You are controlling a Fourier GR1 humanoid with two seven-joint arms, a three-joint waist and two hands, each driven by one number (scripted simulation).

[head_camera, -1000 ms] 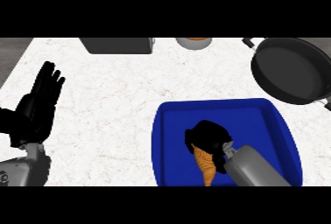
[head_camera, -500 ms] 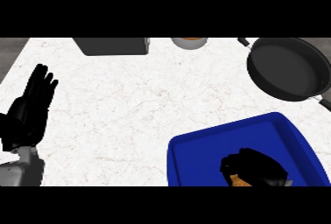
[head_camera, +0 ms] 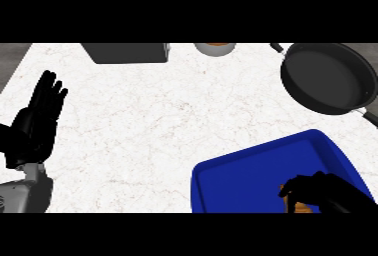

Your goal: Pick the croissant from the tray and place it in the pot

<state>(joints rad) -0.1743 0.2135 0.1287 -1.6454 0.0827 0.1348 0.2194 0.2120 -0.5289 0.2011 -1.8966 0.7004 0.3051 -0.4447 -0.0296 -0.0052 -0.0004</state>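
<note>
The robot's right black hand sits low at the near right corner of the shallow blue plastic tray, fingers curled down around the golden-brown croissant. Only slivers of pastry show under and beside the fingers, so the hand looks to be grasping it. Whether the croissant is clear of the tray floor cannot be told. The left black hand is resting at the left edge of the view, fingers straight and upward, holding nothing.

The step in hand appears to be the pick: the croissant is gripped but is inside the tray's outline. The round black pot, with its handles showing at the rim, stands well apart at the far right of the white marbled counter, beyond the tray's far corner.

The next move calls for 1 lift clear of the tray rim. The hand must then carry forward and slightly right until it hangs over the pot's opening, and only there uncurl its fingers.
</note>
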